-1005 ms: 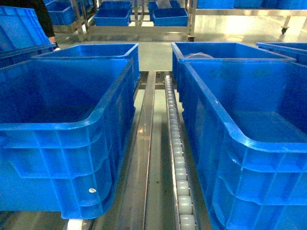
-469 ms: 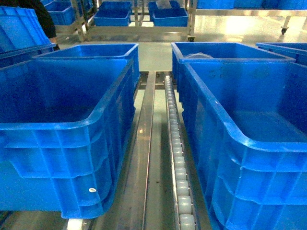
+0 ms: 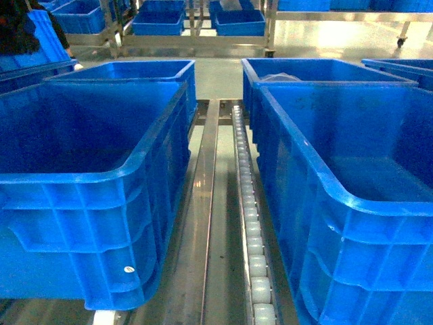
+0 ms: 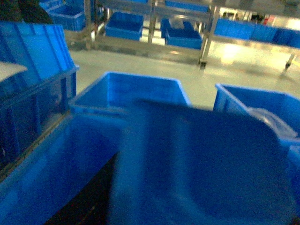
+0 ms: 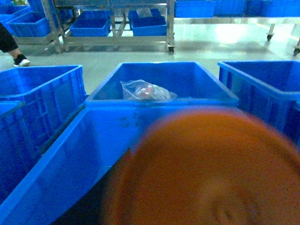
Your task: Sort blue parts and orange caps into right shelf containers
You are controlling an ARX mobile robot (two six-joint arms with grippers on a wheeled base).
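In the head view, at nine o'clock, stood a deep blue bin (image 3: 95, 183) with a second bin (image 3: 135, 74) behind it toward eleven. A steel rail (image 3: 203, 203) and a roller track (image 3: 252, 237) ran up the middle at six. At three o'clock sat the right shelf container (image 3: 352, 196), with another bin (image 3: 318, 71) behind it at one. Neither arm showed in this view.

The left wrist camera was filled from five o'clock by a blurred blue part (image 4: 197, 164), pressed so near the lens that it was probably carried; the claw itself was hidden, so I cannot tell whether it was clenched. The right wrist camera likewise showed a blurred orange cap (image 5: 206, 173) at six, over the near bin's rim (image 5: 154, 105), probably held for dropping, though again the claw's state cannot be told. Beyond it, at twelve, a clear bag (image 5: 145, 90) lay in the far bin.

Against the earlier head frames the bins had not shifted; only a dark-clothed person (image 3: 20, 30) at ten o'clock had moved further into sight.
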